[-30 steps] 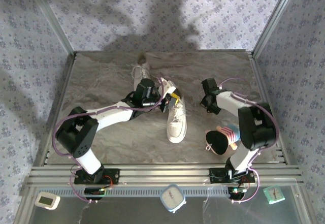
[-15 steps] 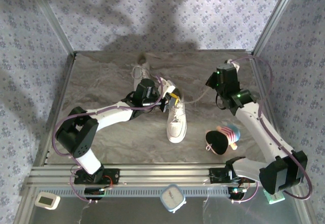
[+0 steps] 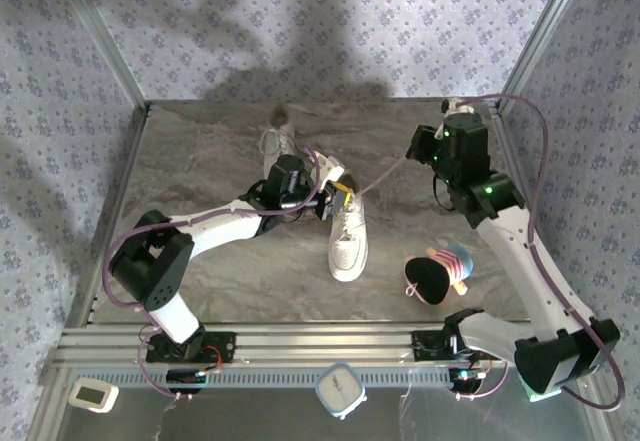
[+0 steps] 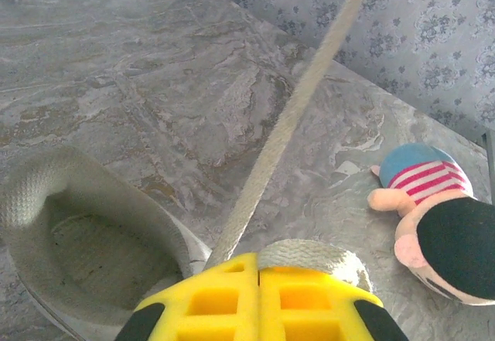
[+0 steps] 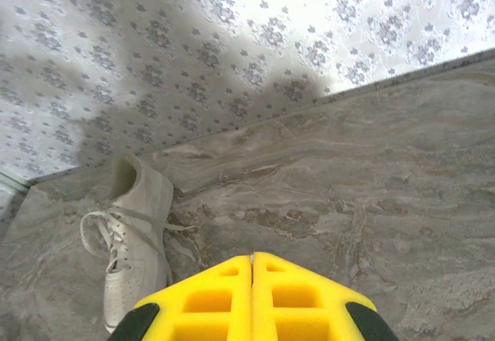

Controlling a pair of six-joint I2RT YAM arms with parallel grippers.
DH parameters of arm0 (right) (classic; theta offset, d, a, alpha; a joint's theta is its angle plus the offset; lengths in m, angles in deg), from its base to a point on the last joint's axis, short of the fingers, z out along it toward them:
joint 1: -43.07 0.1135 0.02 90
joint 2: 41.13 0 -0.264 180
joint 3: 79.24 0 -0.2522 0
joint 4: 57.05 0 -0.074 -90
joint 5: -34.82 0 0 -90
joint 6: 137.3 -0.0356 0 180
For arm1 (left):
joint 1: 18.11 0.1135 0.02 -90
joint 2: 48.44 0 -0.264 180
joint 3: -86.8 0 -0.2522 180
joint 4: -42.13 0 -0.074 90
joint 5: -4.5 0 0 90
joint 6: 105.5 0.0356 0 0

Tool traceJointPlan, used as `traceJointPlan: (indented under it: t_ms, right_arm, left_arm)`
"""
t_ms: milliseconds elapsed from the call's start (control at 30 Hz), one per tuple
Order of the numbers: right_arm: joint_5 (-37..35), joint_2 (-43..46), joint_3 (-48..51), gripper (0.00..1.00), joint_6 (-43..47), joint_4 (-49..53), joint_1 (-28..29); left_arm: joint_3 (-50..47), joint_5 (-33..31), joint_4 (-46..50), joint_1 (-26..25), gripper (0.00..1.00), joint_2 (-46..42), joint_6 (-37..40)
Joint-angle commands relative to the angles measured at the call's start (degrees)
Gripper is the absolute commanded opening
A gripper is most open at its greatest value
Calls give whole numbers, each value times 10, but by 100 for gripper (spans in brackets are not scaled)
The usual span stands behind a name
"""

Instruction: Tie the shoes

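On the table (image 3: 220,276), centre | near sneaker (image 3: 348,246) toe toward 6 o'clock, far sneaker (image 3: 275,144) at its 11 | left gripper (image 3: 338,197) clamped on lace (image 3: 378,177) at the collar | right gripper (image 3: 413,151) at 2 o'clock, pads together, lace taut to it | risk: overpull drags the shoe or slips the lace free.

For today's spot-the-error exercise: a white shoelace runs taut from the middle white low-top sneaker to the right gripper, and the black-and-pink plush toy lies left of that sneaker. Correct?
Not quite: the black-and-pink plush toy lies right of the white low-top sneaker, as the top external view shows. The white shoelace does run taut to the right gripper.
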Motion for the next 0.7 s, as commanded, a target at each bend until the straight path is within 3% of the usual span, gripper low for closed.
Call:
traceJointPlan:
  t_ms: [0, 367, 500, 667]
  right_arm:
    - [8, 40, 9, 0, 26, 14, -2]
    - [70, 158, 153, 0, 14, 38, 18]
    - [82, 198, 189, 0, 25, 35, 75]
    - [108, 216, 225, 0, 107, -19, 200]
  left_arm:
    - [4, 0, -17, -1, 0, -8, -13]
    - [37, -13, 11, -3, 0, -3, -84]
    - [47, -18, 24, -3, 0, -1, -112]
    - [78, -5, 63, -2, 0, 19, -142]
